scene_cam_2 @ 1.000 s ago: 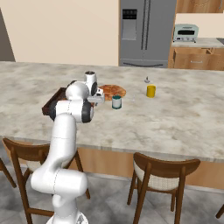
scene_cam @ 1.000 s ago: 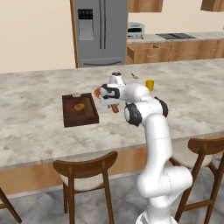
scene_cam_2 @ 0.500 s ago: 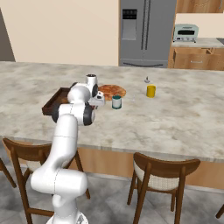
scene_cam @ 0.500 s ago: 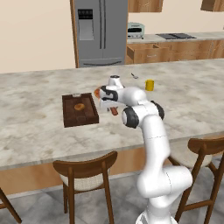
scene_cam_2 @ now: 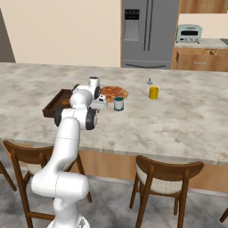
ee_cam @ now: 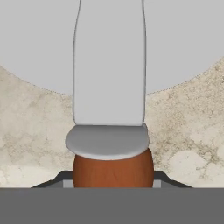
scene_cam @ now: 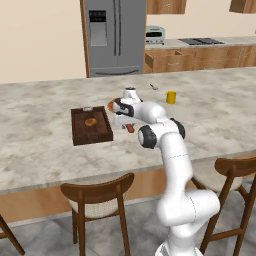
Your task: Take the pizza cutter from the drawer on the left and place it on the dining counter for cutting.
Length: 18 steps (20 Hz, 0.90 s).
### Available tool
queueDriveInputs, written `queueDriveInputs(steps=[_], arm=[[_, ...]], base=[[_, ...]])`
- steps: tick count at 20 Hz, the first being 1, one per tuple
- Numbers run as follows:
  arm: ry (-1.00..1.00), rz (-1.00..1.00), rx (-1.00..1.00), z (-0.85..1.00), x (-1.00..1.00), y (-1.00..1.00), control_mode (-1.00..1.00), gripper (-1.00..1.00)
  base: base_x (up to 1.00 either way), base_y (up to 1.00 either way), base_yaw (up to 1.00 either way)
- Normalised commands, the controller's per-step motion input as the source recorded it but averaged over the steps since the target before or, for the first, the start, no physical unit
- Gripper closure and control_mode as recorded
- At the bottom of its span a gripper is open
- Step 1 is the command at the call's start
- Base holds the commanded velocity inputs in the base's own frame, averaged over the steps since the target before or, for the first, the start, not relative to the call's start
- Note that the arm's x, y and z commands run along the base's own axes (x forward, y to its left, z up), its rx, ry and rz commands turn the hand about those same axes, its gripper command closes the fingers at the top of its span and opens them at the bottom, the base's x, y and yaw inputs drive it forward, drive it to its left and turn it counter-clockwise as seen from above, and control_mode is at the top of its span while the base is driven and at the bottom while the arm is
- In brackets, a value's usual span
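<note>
Over the dining counter (scene_cam: 45,145), gripper (scene_cam: 123,120) jaws clamped on pizza cutter (ee_cam: 109,105) handle; lower until flat on stone, then release, avoiding the tray (scene_cam: 91,125).

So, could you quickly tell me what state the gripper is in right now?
Gripper: shut on the pizza cutter, gripping its reddish-brown handle low over the dining counter.

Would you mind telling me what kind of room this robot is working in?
A home kitchen, rendered: a steel refrigerator at the back, a toaster oven on the worktop, and a stone dining counter with wooden stools.
</note>
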Motion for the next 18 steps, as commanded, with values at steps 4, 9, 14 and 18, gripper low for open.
queueDriveInputs(steps=[4,9,14,18], arm=[[0.01,0.00,0.00,-0.01,0.00,0.00,-1.00,1.00],[0.00,0.00,0.00,0.00,0.00,0.00,-1.00,-1.00],[0.00,0.00,0.00,0.00,0.00,0.00,-1.00,-1.00],[0.00,0.00,0.00,0.00,0.00,0.00,-1.00,-1.00]], base=[[0.00,0.00,0.00],[0.00,0.00,0.00],[0.00,0.00,0.00],[0.00,0.00,0.00]])
